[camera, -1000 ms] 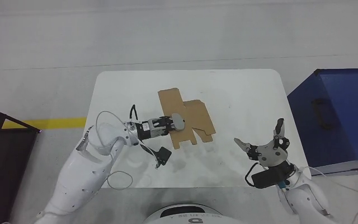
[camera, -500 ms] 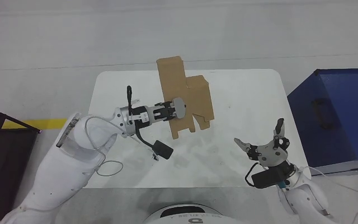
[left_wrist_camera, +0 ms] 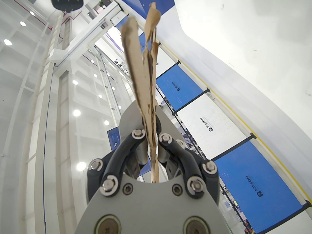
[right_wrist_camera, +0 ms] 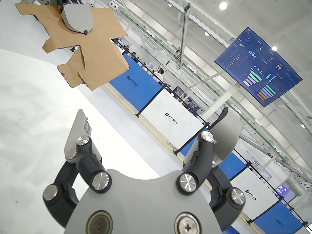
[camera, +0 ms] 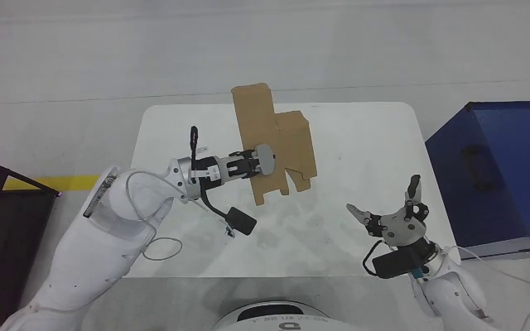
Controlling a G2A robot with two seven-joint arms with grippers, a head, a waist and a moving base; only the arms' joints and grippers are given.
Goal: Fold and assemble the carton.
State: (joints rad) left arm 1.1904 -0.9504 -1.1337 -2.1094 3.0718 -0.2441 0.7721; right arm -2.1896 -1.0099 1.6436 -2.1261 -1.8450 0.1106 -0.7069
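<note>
In the top view, a flat brown cardboard carton blank (camera: 273,145) with notched flaps is seen over the middle of the far half of a white rectangular table (camera: 364,141), its farthest corner reaching past the table's far edge. It is gripped at its edge towards the left arm by the left end effector (camera: 263,161), whose grey pads are closed on the cardboard. The right end effector (camera: 387,205) is held over the near corner of the table on the right arm's side, well apart from the carton, with its fingers spread wide. A dark blue box (camera: 484,165) is seen on the floor beside the table on that side. In the left wrist view, the carton (left_wrist_camera: 143,79) is seen edge-on, as several thin layers of cardboard pinched between the two fingers of the left end effector (left_wrist_camera: 151,132). In the right wrist view, the right end effector (right_wrist_camera: 153,125) is shown with its fingers wide apart and nothing between them; farther off, the carton (right_wrist_camera: 97,49) is held clear of the table (right_wrist_camera: 36,122), clamped under a grey pad of the left end effector (right_wrist_camera: 75,20).
</note>
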